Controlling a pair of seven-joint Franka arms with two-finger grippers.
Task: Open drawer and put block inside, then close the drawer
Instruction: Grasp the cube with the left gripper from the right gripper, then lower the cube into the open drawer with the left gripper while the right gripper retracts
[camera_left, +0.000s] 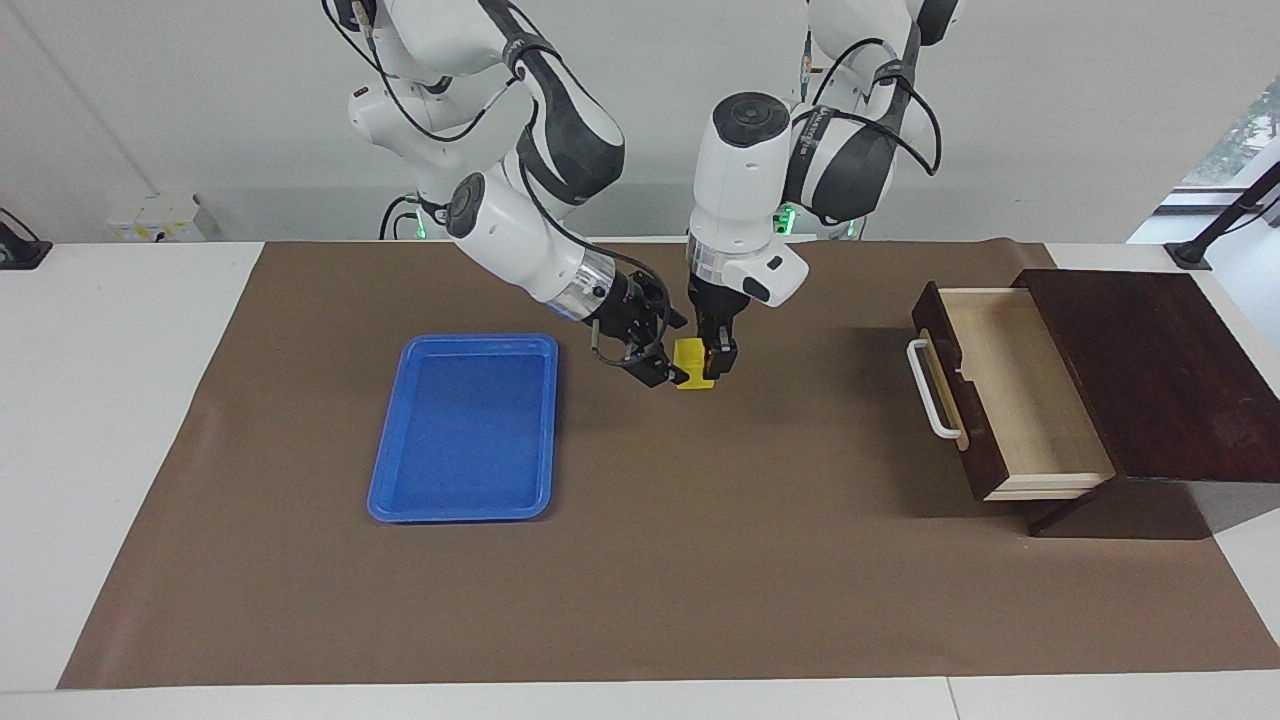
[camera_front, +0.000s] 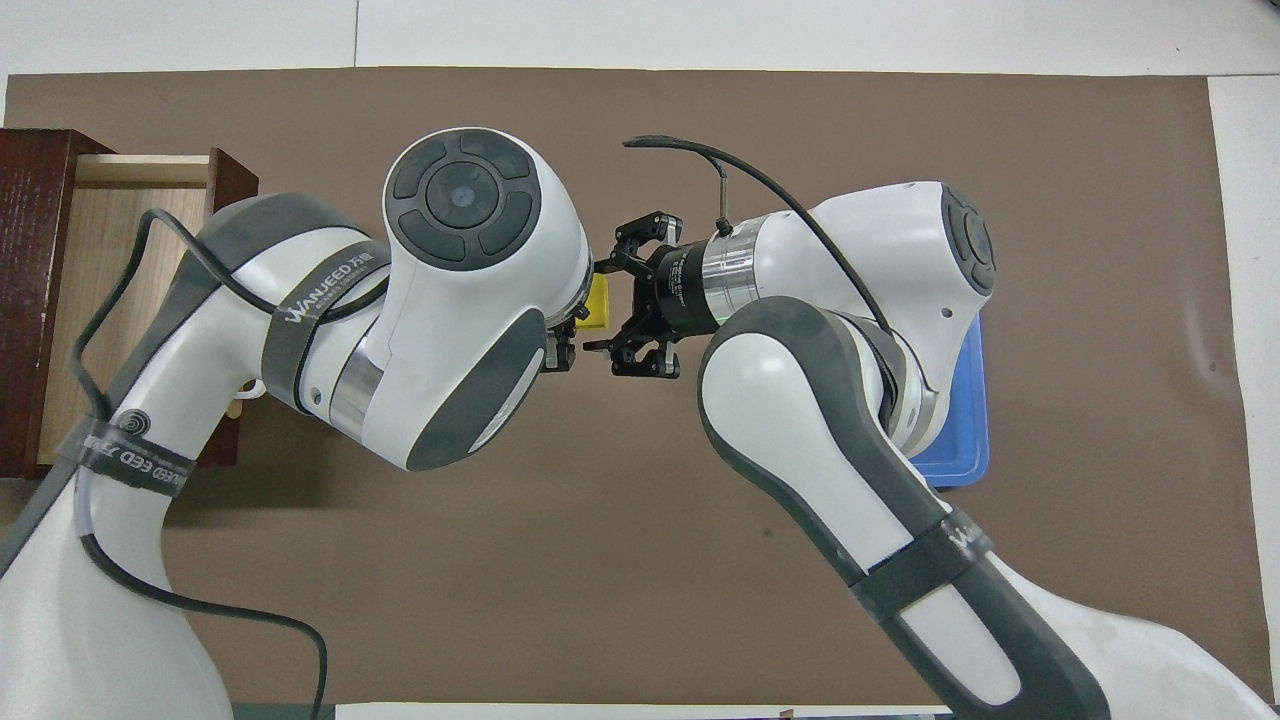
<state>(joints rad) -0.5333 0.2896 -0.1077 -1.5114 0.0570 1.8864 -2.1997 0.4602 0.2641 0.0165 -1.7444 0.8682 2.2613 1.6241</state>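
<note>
Standing open, the drawer (camera_left: 1015, 385) and blue tray (camera_left: 465, 430) hold nothing.

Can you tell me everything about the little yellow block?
The block is a small bright yellow cube, plain and smooth like plastic. It is up in the air over the brown mat, between the blue tray and the open drawer. The left gripper comes straight down and is shut on it. The right gripper is right beside it, open. Whether that one touches the block cannot be told.
</note>
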